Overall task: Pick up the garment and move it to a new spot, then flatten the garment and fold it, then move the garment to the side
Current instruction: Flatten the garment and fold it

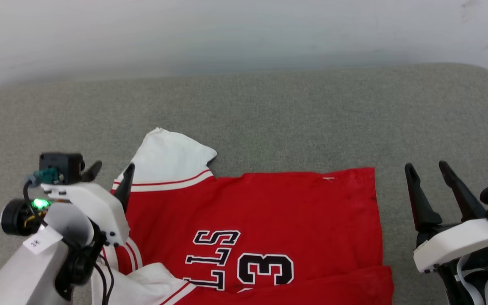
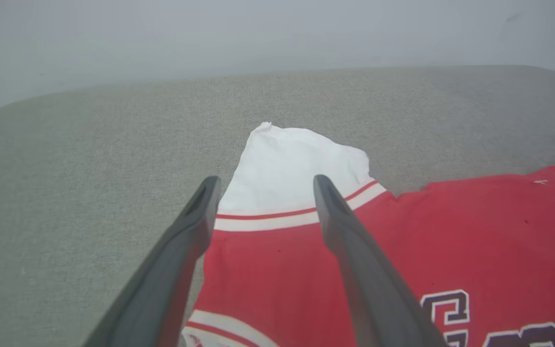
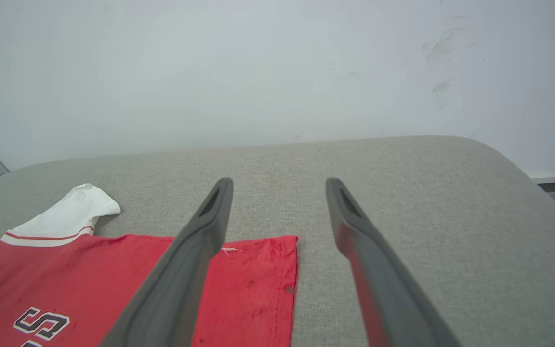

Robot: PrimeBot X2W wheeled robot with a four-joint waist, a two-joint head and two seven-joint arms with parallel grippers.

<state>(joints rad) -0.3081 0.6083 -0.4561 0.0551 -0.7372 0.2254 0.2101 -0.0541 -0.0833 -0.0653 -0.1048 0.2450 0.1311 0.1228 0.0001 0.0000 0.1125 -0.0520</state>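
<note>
The garment [image 1: 269, 212] is a red jersey with white sleeves, striped trim and black white-outlined lettering, lying flat on the grey cushion. One white sleeve [image 1: 170, 159] points toward the back. My left gripper [image 1: 110, 173] hovers open at the garment's left edge; in its wrist view the fingers straddle the sleeve's striped trim [image 2: 268, 217] with nothing between them. Off the jersey's right hem [image 3: 287, 279], my right gripper [image 1: 428, 169] stands open over bare cushion [image 3: 403, 231], its jaws spread wide and empty.
The grey fabric cushion [image 1: 269, 106] runs back to a pale wall [image 1: 244, 29]. Its rounded right corner [image 3: 523, 164] drops off toward the floor. Bare cushion lies behind and to both sides of the jersey.
</note>
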